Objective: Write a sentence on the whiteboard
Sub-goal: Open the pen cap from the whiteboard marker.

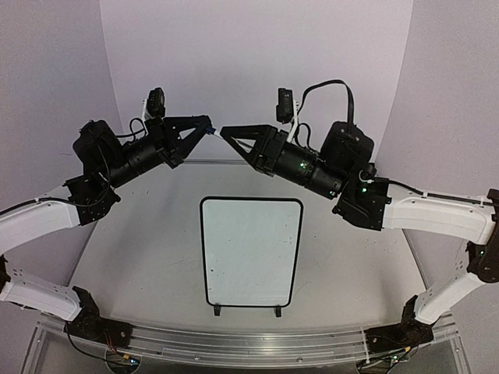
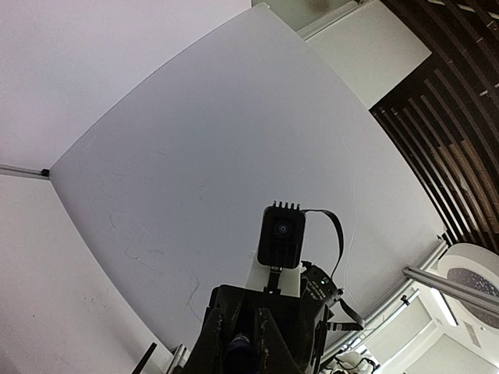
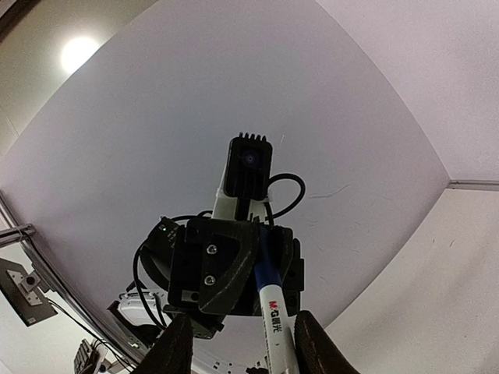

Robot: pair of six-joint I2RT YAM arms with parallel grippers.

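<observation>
The whiteboard [image 1: 252, 252] stands upright at the middle of the table [image 1: 132, 257]. It is set portrait, with its two small black feet toward the table's near edge. A thin black rounded-corner frame rims its white face, which shows faint grey specks.

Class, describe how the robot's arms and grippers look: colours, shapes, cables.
The left arm and right arm have white links and black wrists. The left gripper and right gripper are black triangles. Each wrist carries a black camera; a black cable loops above the right one.
</observation>
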